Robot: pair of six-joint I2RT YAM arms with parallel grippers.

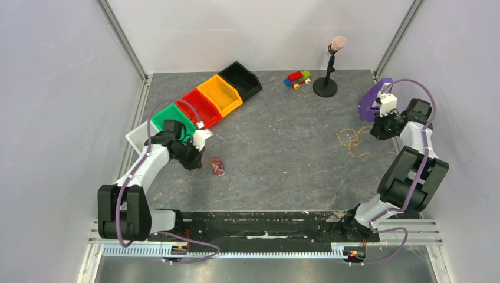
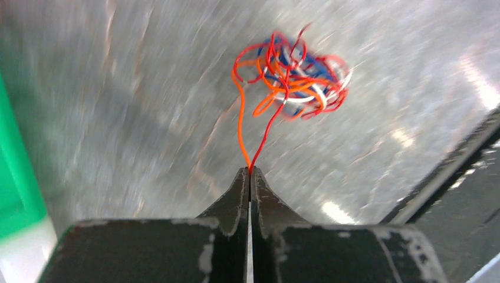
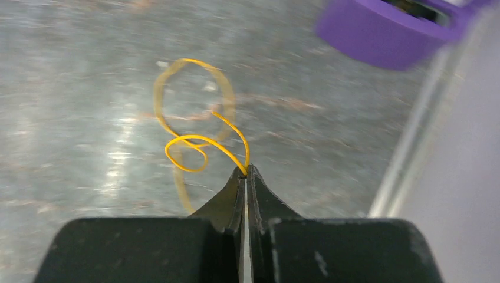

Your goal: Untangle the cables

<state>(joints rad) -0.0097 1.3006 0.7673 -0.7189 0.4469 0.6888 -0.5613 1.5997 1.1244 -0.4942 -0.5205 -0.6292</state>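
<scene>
A small tangle of red, orange, blue and white cables (image 1: 218, 167) lies on the grey table, left of centre; it also shows in the left wrist view (image 2: 298, 76). My left gripper (image 2: 249, 171) is shut on an orange and a red strand that run out of the tangle; in the top view it (image 1: 200, 160) sits just left of the tangle. A loose yellow cable (image 1: 352, 140) curls on the table at the right. My right gripper (image 3: 246, 170) is shut on that yellow cable (image 3: 194, 144); in the top view it (image 1: 377, 131) is right of the cable.
A row of bins, white (image 1: 137, 137), green (image 1: 171, 115), red (image 1: 200, 105), orange (image 1: 219, 93) and black (image 1: 240, 78), runs diagonally at the back left. A toy block car (image 1: 298, 78), a microphone stand (image 1: 326, 85) and a purple object (image 1: 372, 101) stand at the back right.
</scene>
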